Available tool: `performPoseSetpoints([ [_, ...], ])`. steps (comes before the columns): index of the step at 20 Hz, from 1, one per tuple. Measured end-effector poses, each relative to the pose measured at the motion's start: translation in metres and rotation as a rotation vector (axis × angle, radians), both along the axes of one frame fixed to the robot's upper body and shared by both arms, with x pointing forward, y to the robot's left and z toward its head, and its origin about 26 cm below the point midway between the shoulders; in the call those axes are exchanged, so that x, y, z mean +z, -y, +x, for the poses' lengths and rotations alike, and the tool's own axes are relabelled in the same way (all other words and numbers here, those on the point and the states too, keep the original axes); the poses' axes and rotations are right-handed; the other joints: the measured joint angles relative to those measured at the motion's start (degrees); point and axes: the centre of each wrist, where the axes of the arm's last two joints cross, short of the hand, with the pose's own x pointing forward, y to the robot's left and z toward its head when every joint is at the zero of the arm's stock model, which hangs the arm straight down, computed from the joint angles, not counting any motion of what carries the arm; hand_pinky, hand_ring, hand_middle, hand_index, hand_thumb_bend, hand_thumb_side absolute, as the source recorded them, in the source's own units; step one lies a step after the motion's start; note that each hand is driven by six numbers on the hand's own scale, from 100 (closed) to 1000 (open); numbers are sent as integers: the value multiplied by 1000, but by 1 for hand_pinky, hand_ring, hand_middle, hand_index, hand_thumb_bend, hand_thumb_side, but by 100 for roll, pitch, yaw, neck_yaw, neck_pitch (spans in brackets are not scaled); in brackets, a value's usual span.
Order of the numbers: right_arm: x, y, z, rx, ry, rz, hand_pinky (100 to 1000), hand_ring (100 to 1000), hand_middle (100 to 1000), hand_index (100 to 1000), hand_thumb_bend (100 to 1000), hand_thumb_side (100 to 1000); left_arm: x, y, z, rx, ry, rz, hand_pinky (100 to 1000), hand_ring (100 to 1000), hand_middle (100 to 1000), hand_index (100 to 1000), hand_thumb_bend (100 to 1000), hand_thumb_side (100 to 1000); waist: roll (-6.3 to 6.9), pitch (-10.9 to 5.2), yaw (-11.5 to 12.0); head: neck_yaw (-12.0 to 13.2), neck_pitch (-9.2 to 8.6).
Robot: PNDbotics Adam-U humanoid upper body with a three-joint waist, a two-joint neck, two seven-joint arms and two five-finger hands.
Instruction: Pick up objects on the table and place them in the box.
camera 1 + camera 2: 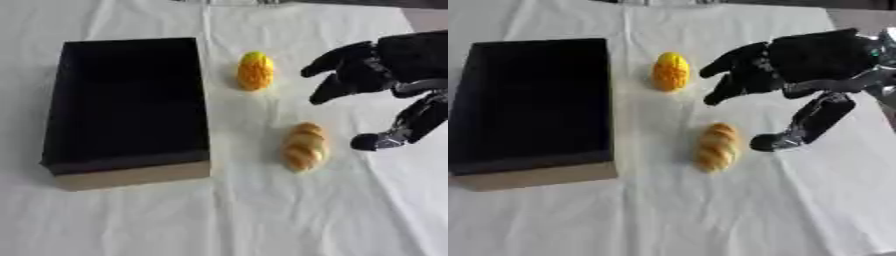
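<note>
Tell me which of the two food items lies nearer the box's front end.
The braided bread roll. It lies beside the front part of the box, while the yellow corn sits farther back.

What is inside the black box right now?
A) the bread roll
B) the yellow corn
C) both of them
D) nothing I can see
D: the corn and the bread roll both lie on the white cloth beside the box, whose dark interior shows nothing.
</note>
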Motion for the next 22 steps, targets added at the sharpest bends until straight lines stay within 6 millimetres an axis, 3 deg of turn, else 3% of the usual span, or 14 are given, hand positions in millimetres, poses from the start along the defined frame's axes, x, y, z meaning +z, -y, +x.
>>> performPoseSetpoints([
  [4, -5, -4, 3, -8, -24, 0, 968, 1000, 746, 960, 213, 321, 1, 0, 0, -3, 0, 0, 865, 910, 805, 888, 130, 523, -6, 0, 27, -18, 5],
  [12, -10, -9, 9, -28, -70, 18, 974, 1000, 753, 964, 224, 351, 2, 1, 1, -8, 3, -2, 865, 911, 804, 888, 129, 526, -52, -1, 89, -41, 9],
  [18, -20, -3, 15, -78, -103, 19, 983, 1000, 771, 967, 363, 235, 2, 1, 1, -9, 1, -3, 865, 912, 804, 889, 126, 530, -78, -1, 146, -41, 58],
  [22, -26, 2, 19, -115, -110, 6, 984, 1000, 769, 964, 397, 194, 0, 2, 1, -11, -1, -9, 865, 913, 805, 889, 122, 532, -79, 2, 148, -40, 101],
])
